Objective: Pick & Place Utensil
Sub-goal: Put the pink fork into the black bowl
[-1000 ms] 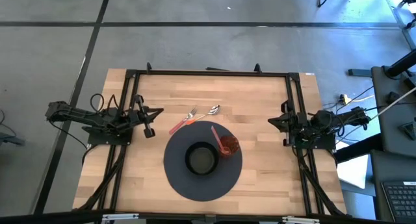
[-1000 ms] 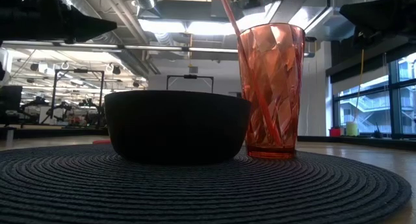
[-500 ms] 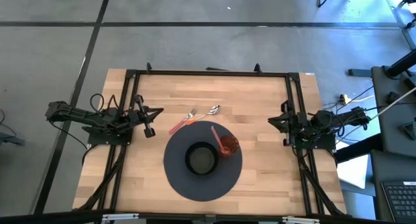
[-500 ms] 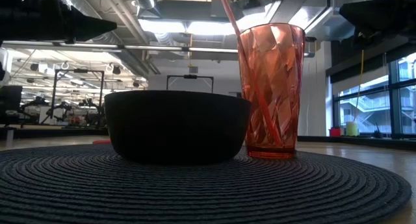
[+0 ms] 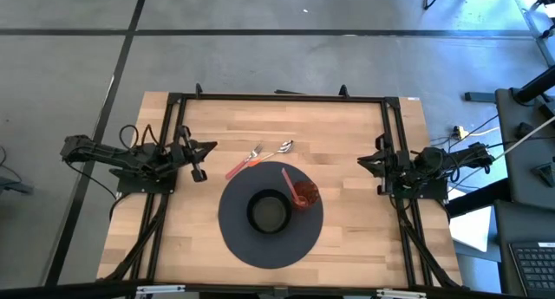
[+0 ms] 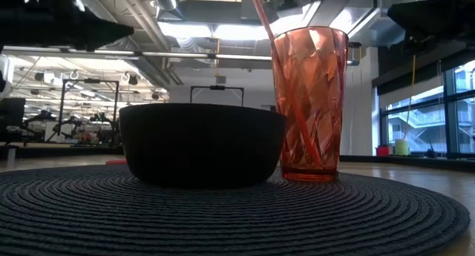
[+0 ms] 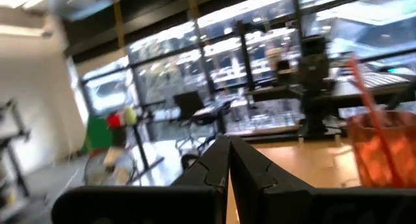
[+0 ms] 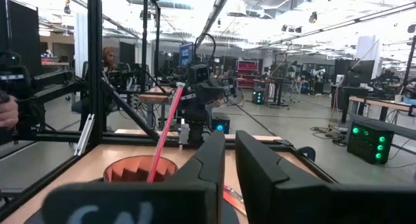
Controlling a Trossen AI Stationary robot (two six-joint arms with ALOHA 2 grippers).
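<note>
Step in hand: approach not yet begun. Left tool [image 5: 199, 172] and right tool [image 5: 380, 183] wait at the desk [image 5: 355, 134] edges, fingers together. Next move likely calls for reaching the fork [image 5: 244, 160] (or spoon [image 5: 278, 149]) at upper centre.

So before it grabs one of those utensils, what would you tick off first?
1. Fork and spoon lie free on the table, clear of the round mat: ok.
2. Red cup stands upright on the mat beside the black bowl: ok.
3. Left gripper fingers together, needs opening: not ok.
4. Right gripper parked at the table's side, out of the way: ok.
5. Room left in the cup, which already holds one red straw: cannot tell.
</note>
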